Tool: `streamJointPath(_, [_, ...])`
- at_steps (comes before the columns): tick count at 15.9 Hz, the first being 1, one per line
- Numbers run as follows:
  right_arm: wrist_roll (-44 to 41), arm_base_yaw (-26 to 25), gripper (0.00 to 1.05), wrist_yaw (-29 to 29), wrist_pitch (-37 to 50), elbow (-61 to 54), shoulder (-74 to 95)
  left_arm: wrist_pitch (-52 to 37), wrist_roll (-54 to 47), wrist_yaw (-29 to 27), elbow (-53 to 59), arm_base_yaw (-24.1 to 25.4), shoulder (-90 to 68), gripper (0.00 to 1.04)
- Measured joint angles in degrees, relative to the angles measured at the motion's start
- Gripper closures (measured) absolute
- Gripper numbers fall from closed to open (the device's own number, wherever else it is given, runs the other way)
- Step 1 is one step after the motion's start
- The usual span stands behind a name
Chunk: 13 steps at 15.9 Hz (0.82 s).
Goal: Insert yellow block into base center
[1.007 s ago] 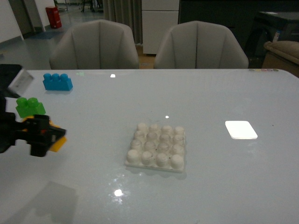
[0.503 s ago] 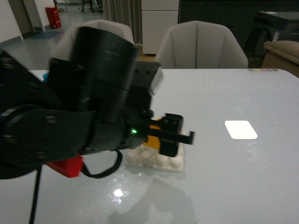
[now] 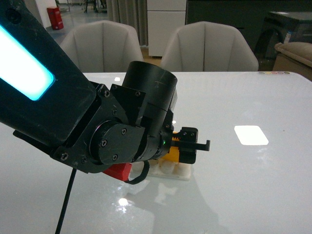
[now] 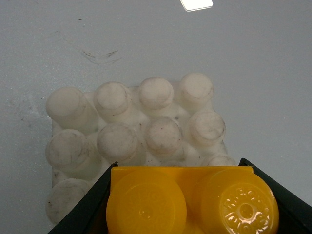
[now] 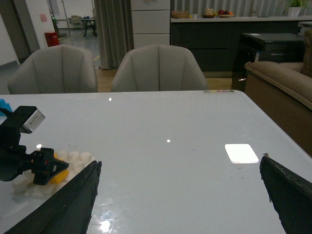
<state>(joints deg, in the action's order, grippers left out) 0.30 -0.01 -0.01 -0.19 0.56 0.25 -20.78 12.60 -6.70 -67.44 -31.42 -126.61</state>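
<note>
My left gripper (image 3: 189, 144) is shut on the yellow block (image 3: 171, 154) and holds it just over the white studded base (image 3: 171, 171), most of which my arm hides in the front view. In the left wrist view the yellow block (image 4: 190, 204) shows its two round studs between the black fingers (image 4: 80, 217), and the base (image 4: 131, 126) lies right beyond it with several studs in sight. From the right wrist view the block (image 5: 59, 174) hangs above the near part of the base (image 5: 74, 157). My right gripper (image 5: 178, 195) is open over bare table, far from the base.
My large black left arm (image 3: 73, 122) fills the left half of the front view and hides the table behind it. A corner of a blue brick (image 5: 3, 105) shows at the table's far left. Two grey chairs (image 3: 207, 46) stand behind the table.
My left arm has swung from the table's left side to the base, carrying the yellow block. Over the last half second it shifted a little and the block stayed above the base.
</note>
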Motion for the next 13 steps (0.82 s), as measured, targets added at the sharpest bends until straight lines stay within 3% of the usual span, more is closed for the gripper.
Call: streamJointPath(13, [0.00, 0.00, 0.06, 0.00, 0.00, 0.00, 0.00, -0.76, -1.03, -4.74, -1.36, -0.04, -1.95, 0.40])
